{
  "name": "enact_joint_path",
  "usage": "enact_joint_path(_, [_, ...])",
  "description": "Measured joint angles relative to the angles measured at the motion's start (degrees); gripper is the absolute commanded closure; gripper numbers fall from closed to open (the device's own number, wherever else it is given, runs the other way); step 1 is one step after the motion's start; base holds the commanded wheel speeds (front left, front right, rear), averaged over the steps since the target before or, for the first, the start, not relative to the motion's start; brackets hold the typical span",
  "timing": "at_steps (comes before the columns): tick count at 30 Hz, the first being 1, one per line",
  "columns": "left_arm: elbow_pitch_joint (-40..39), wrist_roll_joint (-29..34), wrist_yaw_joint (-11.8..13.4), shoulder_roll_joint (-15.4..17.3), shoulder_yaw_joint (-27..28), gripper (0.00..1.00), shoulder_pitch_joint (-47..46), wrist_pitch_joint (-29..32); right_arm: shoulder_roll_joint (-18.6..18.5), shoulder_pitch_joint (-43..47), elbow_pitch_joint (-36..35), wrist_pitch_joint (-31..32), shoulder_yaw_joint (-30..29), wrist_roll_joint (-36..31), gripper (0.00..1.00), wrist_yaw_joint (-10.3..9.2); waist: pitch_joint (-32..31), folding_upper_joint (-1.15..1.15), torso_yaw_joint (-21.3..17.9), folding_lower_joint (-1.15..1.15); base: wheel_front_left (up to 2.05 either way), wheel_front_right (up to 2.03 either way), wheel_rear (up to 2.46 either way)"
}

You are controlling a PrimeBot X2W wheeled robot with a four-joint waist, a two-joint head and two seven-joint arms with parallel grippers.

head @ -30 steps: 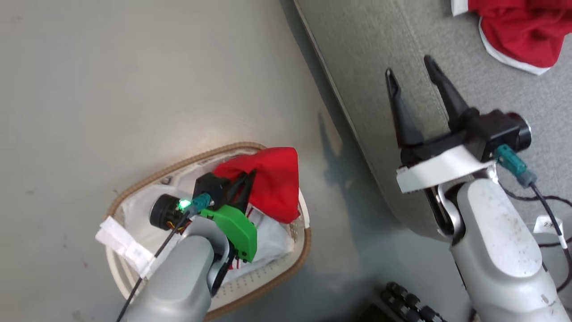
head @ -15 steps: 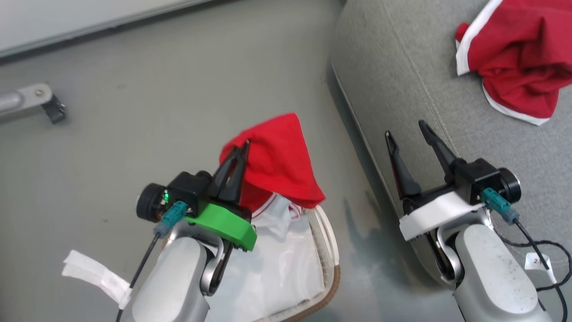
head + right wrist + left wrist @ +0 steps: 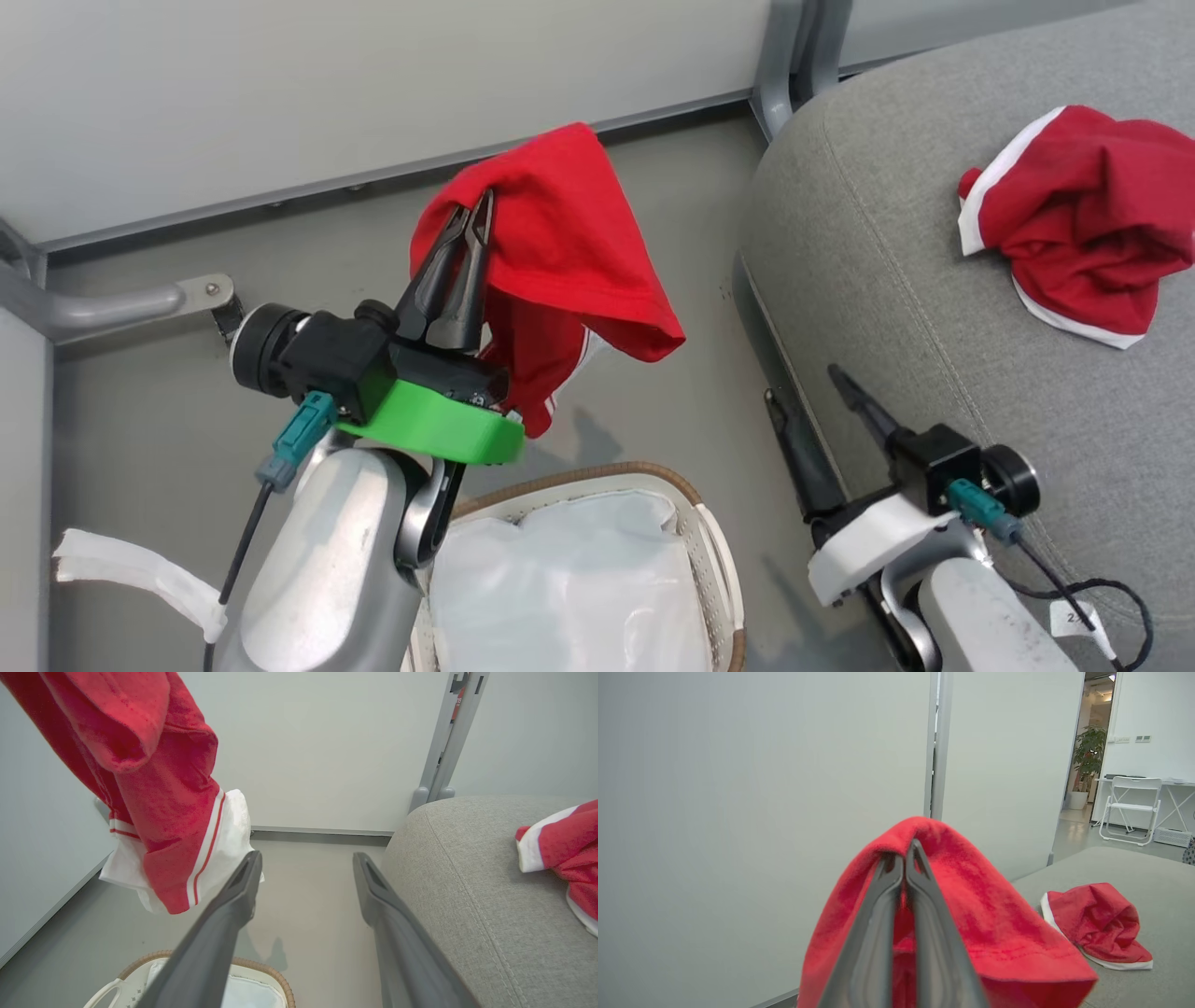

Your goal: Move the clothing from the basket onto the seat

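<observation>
Now higher, red garment (image 3: 569, 243) clear of the basket (image 3: 597, 471), pinched by the left gripper (image 3: 471, 203); right gripper (image 3: 801, 385) spread.

Silver forearms (image 3: 317, 560); a green collar (image 3: 429, 429) sits left of the basket (image 3: 597, 471), a white collar (image 3: 864, 551) right; teal plugs (image 3: 299, 439) feed black cables (image 3: 245, 551).

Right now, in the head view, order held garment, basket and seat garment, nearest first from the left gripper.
1. Held garment: pinched in the left gripper.
2. Basket: below it.
3. Seat garment: far right, on the seat.
</observation>
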Motion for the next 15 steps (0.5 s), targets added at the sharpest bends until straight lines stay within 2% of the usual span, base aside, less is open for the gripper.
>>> enact_joint_path(8, [-2.2, -0.1, 0.0, 0.0, -0.7, 1.00, -0.2, 0.0, -0.9, 0.6, 0.0, 0.0, 9.3, 0.1, 0.00, 0.00, -3.7, 0.00, 1.7, 0.00, 0.00, 0.00, 0.00])
enact_joint_path(15, [-2.7, -1.2, 0.0, 0.0, -3.0, 1.00, 0.0, 0.0, -1.6, -4.7, 0.3, 0.0, 15.3, -1.2, 0.00, 0.00, -5.1, 0.00, 3.4, 0.00, 0.00, 0.00, 0.00])
